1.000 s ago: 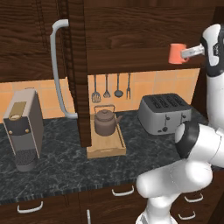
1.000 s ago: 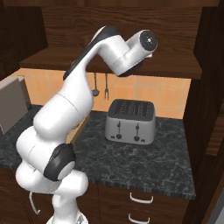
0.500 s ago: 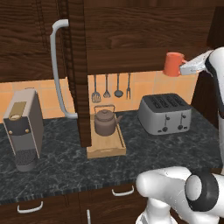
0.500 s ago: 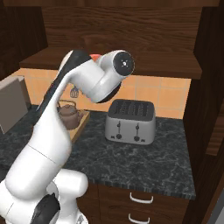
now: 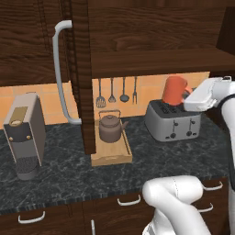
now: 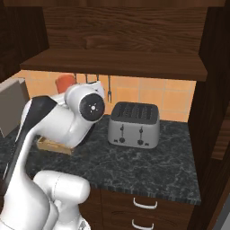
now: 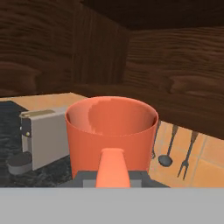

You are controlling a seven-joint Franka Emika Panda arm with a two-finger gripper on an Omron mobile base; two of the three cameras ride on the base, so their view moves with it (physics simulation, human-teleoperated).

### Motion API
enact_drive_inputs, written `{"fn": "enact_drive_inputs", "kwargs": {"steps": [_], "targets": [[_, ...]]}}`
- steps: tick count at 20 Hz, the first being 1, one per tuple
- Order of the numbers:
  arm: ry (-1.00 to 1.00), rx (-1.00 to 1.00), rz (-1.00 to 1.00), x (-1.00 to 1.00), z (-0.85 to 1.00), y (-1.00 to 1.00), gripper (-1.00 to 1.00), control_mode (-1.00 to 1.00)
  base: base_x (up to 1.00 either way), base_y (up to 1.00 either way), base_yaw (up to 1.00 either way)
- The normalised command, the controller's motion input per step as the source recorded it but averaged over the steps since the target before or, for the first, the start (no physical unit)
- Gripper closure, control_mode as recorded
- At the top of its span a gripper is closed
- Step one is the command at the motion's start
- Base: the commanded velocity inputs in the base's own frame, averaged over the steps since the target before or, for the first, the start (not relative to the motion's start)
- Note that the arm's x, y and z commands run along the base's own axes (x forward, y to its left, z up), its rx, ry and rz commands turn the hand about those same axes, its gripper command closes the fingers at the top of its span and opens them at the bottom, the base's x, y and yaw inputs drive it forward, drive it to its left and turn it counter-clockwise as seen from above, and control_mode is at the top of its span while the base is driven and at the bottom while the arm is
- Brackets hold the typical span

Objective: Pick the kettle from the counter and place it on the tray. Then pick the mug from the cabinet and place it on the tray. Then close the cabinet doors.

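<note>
Gripper (image 5: 186, 97) closed on the mug (image 5: 175, 90), gripping it at the handle side, centre-right of the left base view, in the air to the left of the toaster (image 5: 173, 123). In the hand view the mug (image 7: 111, 133) sits at centre, upright, its opening visible. Kettle (image 5: 110, 129) stands on the tray (image 5: 111, 153) at centre of the left base view, on the worktop (image 5: 69, 170). Cabinet door (image 5: 79, 69) open, edge-on just left of the tray; coffee machine (image 5: 25, 133) at far left

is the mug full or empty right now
Empty: the hand view looks into the mug and shows bare orange inner wall, nothing inside. The claw holds it upright in the air to the left of the toaster.
</note>
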Motion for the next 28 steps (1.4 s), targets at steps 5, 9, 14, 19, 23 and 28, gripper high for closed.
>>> {"fn": "enact_drive_inputs", "kwargs": {"steps": [5,9,14,19,23,28], "targets": [[0.00,-0.01,0.07,-0.63,-0.52,0.40,1.00,-1.00,0.00,0.00,0.00],[0.00,-0.01,0.12,-0.04,-0.62,0.40,1.00,-1.00,0.00,0.00,0.00],[0.00,0.00,0.24,0.15,-0.60,0.38,1.00,-1.00,0.00,0.00,0.00],[-0.01,0.00,0.26,0.15,-0.50,0.31,1.00,-1.00,0.00,0.00,0.00],[0.00,0.00,0.16,0.25,-0.55,0.29,1.00,-1.00,0.00,0.00,0.00],[-0.02,0.00,0.08,0.41,-0.51,0.25,1.00,-1.00,0.00,0.00,0.00]]}}
